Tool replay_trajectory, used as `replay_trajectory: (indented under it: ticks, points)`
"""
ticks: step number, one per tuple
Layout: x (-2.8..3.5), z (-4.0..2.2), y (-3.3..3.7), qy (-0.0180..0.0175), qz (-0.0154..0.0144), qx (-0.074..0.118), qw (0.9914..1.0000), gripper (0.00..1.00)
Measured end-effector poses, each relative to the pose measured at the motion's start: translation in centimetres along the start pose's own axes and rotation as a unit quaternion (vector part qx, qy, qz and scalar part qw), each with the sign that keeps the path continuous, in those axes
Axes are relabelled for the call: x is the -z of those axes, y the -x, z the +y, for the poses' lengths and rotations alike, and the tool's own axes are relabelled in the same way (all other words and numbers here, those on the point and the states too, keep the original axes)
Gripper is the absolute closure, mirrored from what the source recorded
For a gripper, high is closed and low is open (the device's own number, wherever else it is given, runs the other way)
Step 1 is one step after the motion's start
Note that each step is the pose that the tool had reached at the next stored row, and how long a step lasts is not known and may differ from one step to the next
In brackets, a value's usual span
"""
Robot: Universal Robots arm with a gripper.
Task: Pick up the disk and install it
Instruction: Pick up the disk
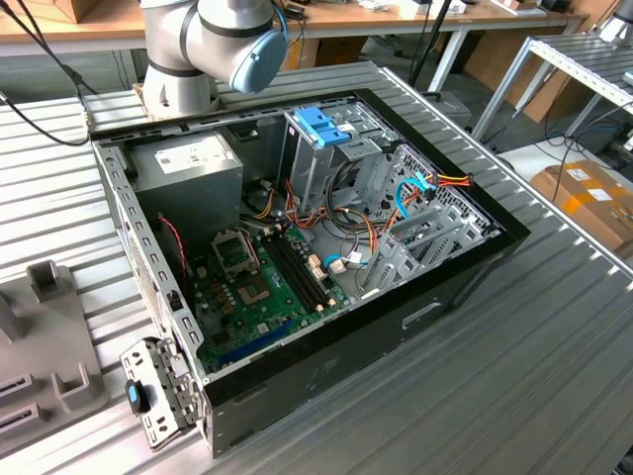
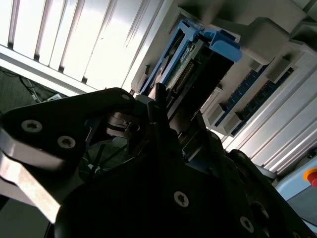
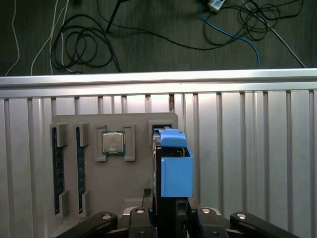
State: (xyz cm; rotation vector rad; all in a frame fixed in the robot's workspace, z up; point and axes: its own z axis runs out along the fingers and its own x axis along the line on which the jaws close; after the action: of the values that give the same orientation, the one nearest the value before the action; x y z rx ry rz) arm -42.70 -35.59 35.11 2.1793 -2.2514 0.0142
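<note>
Tool (image 3: 171, 210) closed onto the disk (image 3: 176, 168), pinching its two flat faces and holding it on edge, one light-blue side rail turned toward the first wrist camera. Held upright like this, by the look of it, to match the narrow slot of the grey parts fixture (image 3: 69, 124) on the slatted tabletop (image 3: 257, 163). Just beside the processor (image 3: 113, 143) in its square pocket, and apart from the two memory sticks (image 3: 57, 168) in their grooves. Same grasp in the second wrist view, with the disk (image 2: 193, 64) standing out past the black tool housing toward the fixture.

At the middle of the exterior view, computer case (image 1: 435, 287) laid flat with its open side up, presumably for reaching the drive cage (image 1: 316, 173) from above. On top of that cage, blue latch piece (image 1: 321, 127); toward the upper left of the frame, power-supply box (image 1: 188, 163). Fixture (image 1: 49, 327) at the lower left edge, well apart from the cage and cut off by the frame.

Far end of the disk in the slot or clear of it: cannot tell, hidden behind the drive's own body. Fingertips masked by the rail and the housing, so depth of grip not readable. Label face out of sight, edge-on in both wrist views.
</note>
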Motion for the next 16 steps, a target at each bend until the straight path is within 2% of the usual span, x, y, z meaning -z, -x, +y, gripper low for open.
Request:
replay_trajectory:
  ticks: [16]
  points:
    - [0.32,0.00,0.00,0.0000,0.0000,0.000,1.00000,0.65]
